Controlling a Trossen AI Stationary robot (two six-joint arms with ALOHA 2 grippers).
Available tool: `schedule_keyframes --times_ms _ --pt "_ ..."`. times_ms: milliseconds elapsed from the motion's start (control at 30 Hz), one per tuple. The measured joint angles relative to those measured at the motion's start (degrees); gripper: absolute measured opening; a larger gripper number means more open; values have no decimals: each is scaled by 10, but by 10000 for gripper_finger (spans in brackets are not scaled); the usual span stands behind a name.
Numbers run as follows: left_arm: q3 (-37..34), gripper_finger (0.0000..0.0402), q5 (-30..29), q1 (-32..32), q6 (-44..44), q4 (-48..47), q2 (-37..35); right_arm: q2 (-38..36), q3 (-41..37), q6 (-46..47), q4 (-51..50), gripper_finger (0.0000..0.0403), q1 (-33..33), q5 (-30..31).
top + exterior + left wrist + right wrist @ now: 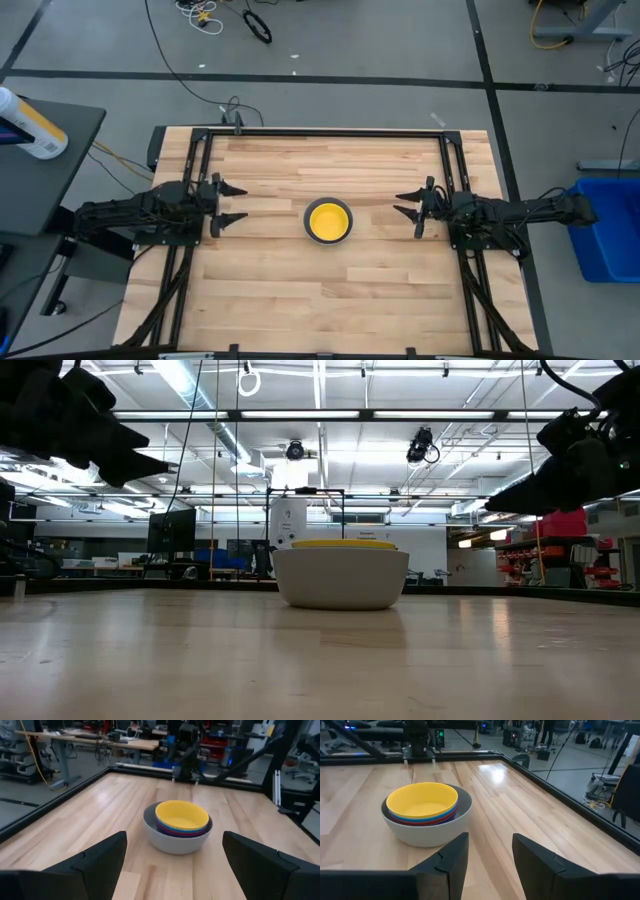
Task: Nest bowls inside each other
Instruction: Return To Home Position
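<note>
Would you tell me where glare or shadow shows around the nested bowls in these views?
Right wrist view: ceiling glare on the table beyond the grey bowl. Low view: bright ceiling lights behind, soft shadow under that bowl. High view: even light, yellow bowl clear.

Bright, even light comes from long white ceiling tube lamps (300, 414). A glare patch lies on the pale wooden table top (492, 772), and the grey round plastic bowl (340, 578) casts a faint, soft shadow
</note>
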Motion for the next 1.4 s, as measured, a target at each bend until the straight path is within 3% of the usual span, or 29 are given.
schedule_keyframes --times_ms 1400 --pt "0 339 4 0 24 16 2 0 0 0 0 167 0 0"
